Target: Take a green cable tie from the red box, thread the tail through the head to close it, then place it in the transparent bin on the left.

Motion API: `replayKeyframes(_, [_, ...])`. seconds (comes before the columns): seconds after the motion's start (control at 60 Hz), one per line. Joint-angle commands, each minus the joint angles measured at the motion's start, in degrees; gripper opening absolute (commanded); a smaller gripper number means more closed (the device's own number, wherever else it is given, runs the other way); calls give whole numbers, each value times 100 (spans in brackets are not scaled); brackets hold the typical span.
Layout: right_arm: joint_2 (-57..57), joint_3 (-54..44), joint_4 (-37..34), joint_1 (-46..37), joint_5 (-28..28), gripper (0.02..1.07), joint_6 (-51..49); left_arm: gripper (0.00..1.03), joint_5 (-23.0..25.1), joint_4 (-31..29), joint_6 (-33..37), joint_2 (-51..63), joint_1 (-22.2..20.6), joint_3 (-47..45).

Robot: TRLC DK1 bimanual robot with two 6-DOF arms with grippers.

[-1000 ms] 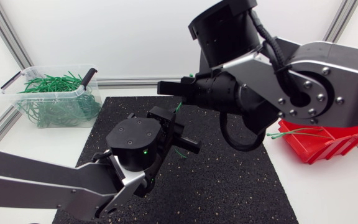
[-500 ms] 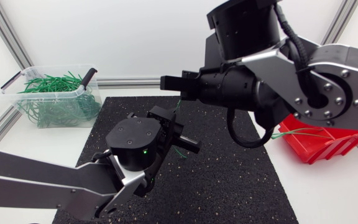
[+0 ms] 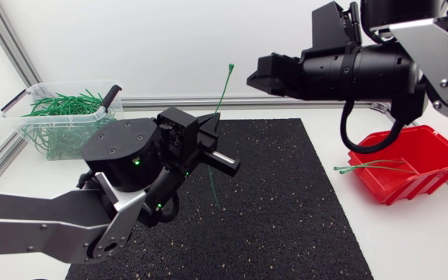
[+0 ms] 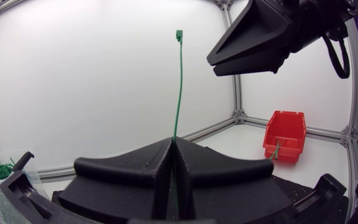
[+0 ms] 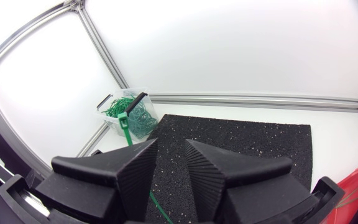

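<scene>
My left gripper (image 3: 211,141) is shut on a green cable tie (image 3: 224,87) over the black mat. The tie stands upright, its head at the top and its tail hanging below the fingers. In the left wrist view the tie (image 4: 179,87) rises from between the closed fingers (image 4: 148,168). My right gripper (image 3: 268,80) hovers to the right of the tie's head, open and holding nothing. In the right wrist view the tie's head (image 5: 123,121) shows beside the right gripper (image 5: 169,165), outside the gap. The red box (image 3: 414,163) holds a few green ties (image 3: 370,165). The transparent bin (image 3: 64,124) is full of closed ties.
The black mat (image 3: 278,210) covers the middle of the white table. The bin (image 5: 129,112) stands at the mat's far left corner, the red box (image 4: 284,134) off its right edge. My right arm's big links hang over the back right.
My right gripper has opened, let go of the tie and drawn back to the right. My left arm has risen and turned a little, and the tie now stands upright.
</scene>
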Motion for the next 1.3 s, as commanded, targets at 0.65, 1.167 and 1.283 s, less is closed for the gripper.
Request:
replayKeyframes(0.65, [498,-311,-906,-1344,-4506,40,-3350,4,2437,-2158,-1637,-1632,374,-333])
replayKeyframes(1.167, [814,-601,-1767,-817,-5262,40,-4888,4,3931,-3063,-2911,-2115,804,98])
replayKeyframes(1.283, [849,-663,-1715,-614,-5253,40,-4923,4,3967,-3081,-3043,-2151,760,150])
